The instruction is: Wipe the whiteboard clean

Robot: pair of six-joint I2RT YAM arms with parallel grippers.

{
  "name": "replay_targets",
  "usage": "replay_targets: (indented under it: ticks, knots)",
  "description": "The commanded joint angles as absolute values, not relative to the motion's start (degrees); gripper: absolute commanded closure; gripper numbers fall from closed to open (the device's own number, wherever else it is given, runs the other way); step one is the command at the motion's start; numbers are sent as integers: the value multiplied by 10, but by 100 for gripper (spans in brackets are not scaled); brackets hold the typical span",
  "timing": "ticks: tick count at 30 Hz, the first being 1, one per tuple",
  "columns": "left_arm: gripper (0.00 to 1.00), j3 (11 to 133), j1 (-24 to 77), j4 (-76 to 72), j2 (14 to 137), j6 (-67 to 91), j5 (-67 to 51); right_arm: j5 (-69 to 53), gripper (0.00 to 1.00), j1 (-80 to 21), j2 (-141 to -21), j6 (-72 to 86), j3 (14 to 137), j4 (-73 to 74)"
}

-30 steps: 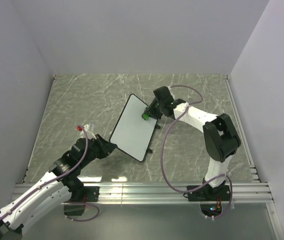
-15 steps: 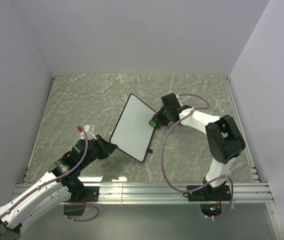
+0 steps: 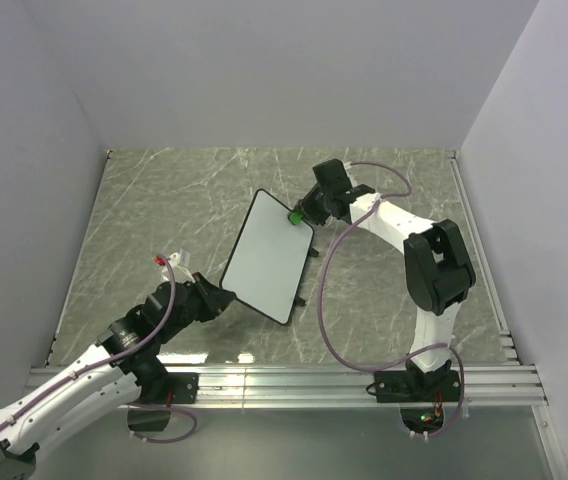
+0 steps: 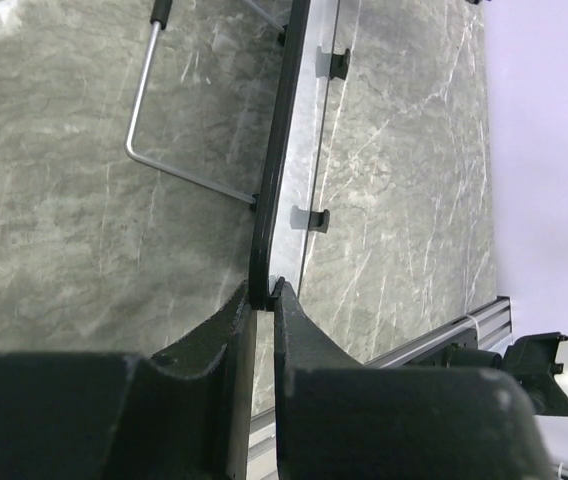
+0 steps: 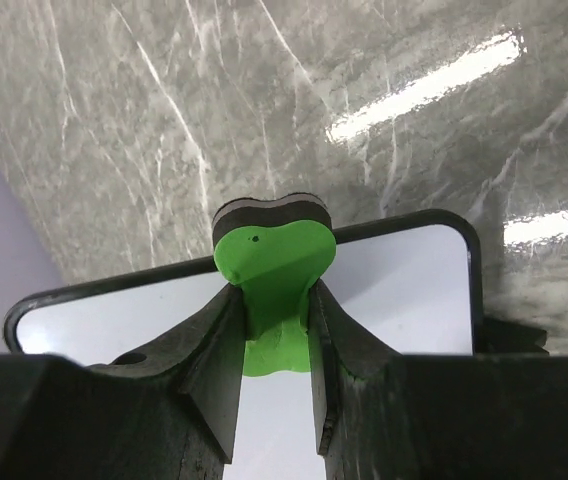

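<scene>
The left end effector (image 4: 264, 292) is pinched narrow on a corner of the whiteboard (image 3: 267, 255), which stretches away ahead of its fingertips, tilted above the tabletop (image 3: 164, 200). The right end effector (image 5: 274, 300) grips a green eraser (image 5: 269, 250), and the eraser's dark pad just beyond its fingertips sits at the board's opposite edge.

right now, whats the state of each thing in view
whiteboard, propped up, face shows no marks
green eraser, at the whiteboard's far edge
left gripper, jaws shut on the whiteboard's near corner
right gripper, jaws shut on the green eraser
wire stand, swung out from the whiteboard
</scene>
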State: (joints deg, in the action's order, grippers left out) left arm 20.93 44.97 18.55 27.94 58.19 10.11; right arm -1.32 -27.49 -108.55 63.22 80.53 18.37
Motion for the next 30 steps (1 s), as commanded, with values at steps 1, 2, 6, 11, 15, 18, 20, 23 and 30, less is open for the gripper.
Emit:
replay_targets:
  ticks: [1,2,6,11,15,18,20,23,30]
  knots:
    - [100,221,473,245,276,576,98,-1,100,-272,-1092,633,822,205]
    - [100,222,478,247,275,577,102,-1,100,-268,-1086,631,817,207]
    - [100,227,483,251,279,576,115,30,100,-251,-1042,610,770,214]
    - [77,252,482,263,323,566,129,80,100,-217,-936,581,696,271]
    - [50,288,482,265,375,535,130,108,93,-178,-870,556,635,312]
    - [39,318,482,273,402,509,146,107,87,-155,-836,545,579,323]
    - [31,342,482,279,407,502,163,87,75,-151,-829,536,539,313]
    - [26,380,482,301,417,492,176,54,55,-151,-842,534,502,304]
    - [24,495,482,426,426,497,256,25,0,-152,-859,514,498,325]
